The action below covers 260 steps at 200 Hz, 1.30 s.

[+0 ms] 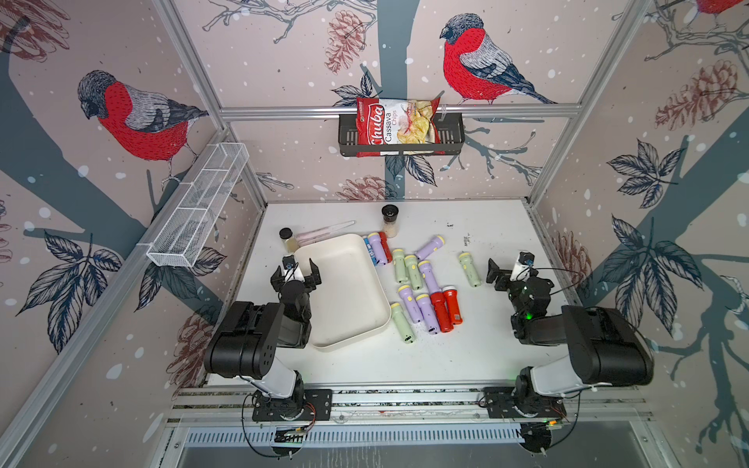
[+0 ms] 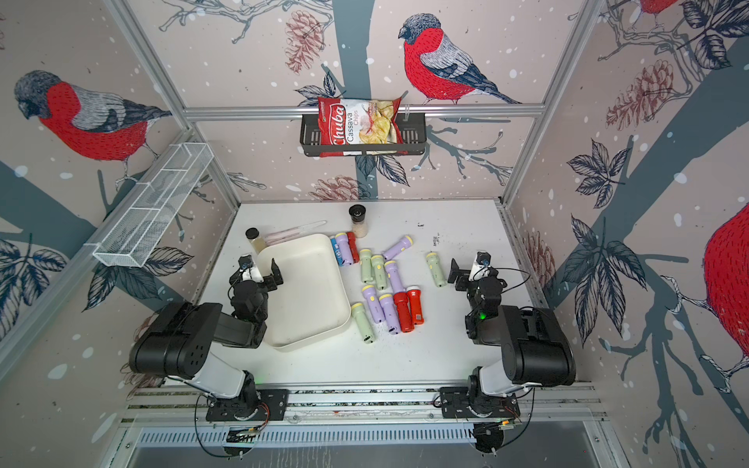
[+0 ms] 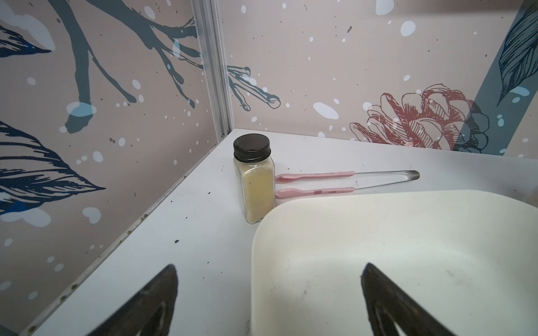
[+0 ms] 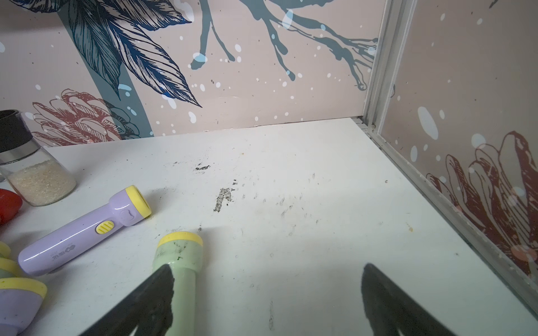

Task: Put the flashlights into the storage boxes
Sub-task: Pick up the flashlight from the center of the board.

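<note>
**Overhead view, nothing yet stowed.** The storage box [image 1: 344,291], a cream tray left of centre, lies empty. The flashlights [image 1: 429,279] lie loose on the table [image 1: 466,364] to its right. Most form a touching cluster, and three are packed just beside the tray's far right corner. One lilac flashlight [image 1: 429,247] lies angled farther back, and one pale green flashlight [image 1: 470,269] lies apart at the right.

Your left gripper [image 1: 296,268] hovers over the tray's left rim, fingers spread wide and holding nothing. In the left wrist view one finger stands over the tray floor, the other over bare table. Your right gripper [image 1: 511,272] hangs just right of the pale green flashlight, equally spread and empty.

Expect each flashlight to be light, rigid and smooth, so it is likelier to roll or squirt from a pinch than to deform. Take it across the slim barrel, just behind the wider head, with the jaws square to its long axis; the head then serves as a stop. The pale green flashlight is probably your easiest first pick, since no neighbour crowds the fingers.
</note>
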{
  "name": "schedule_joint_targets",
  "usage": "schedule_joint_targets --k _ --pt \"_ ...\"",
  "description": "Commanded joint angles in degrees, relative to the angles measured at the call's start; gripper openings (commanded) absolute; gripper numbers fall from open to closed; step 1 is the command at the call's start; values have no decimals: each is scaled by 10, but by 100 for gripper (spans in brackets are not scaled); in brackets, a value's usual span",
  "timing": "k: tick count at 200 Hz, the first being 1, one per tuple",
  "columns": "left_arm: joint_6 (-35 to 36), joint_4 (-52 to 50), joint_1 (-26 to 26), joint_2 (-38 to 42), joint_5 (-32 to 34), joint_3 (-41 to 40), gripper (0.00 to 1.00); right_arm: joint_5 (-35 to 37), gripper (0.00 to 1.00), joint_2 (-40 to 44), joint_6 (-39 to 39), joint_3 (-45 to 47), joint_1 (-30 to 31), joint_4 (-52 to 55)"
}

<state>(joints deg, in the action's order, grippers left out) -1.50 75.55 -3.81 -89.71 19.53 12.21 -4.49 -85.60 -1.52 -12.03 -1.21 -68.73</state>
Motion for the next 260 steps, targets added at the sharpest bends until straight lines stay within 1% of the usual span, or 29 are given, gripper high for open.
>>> schedule_joint_targets --k 1,16,39,59,74,82,100,121,134,141,158,175,195,214,228,260 --pt "2 24 0 3 -3 -2 97 10 100 4 -2 -6 0 -11" --pt "1 7 -1 18 0 2 96 14 100 25 -3 -37 2 56" --pt "6 -55 -10 71 24 11 96 16 100 52 -9 -131 2 251" --pt "11 -138 -22 140 39 33 94 30 100 57 -2 -217 10 395" --pt "-11 -226 -23 192 17 68 90 38 99 58 3 -278 18 482" --pt "-14 -275 -23 213 -11 91 88 42 100 56 6 -309 26 523" --pt "-46 -372 -28 235 -60 149 84 50 100 46 7 -375 47 607" --pt "-78 -485 -38 227 -134 228 76 62 99 21 7 -439 82 687" --pt "-89 -529 -50 215 -166 261 71 89 100 -2 -22 -465 102 713" --pt "-92 -540 -55 208 -178 273 69 88 100 -17 -35 -483 108 734" --pt "-108 -566 -65 190 -195 296 66 48 100 -60 -49 -535 115 803" --pt "-122 -582 -69 174 -212 311 63 26 99 -103 -59 -582 117 865" --pt "-131 -583 -73 160 -221 317 61 30 100 -138 -75 -614 118 920" --pt "-139 -578 -75 148 -228 317 58 8 90 -155 -71 -617 117 945" --pt "-145 -574 -76 137 -229 319 58 -1 86 -170 -61 -619 118 963" --pt "-155 -584 -78 116 -236 337 55 10 75 -209 -49 -627 126 1002"
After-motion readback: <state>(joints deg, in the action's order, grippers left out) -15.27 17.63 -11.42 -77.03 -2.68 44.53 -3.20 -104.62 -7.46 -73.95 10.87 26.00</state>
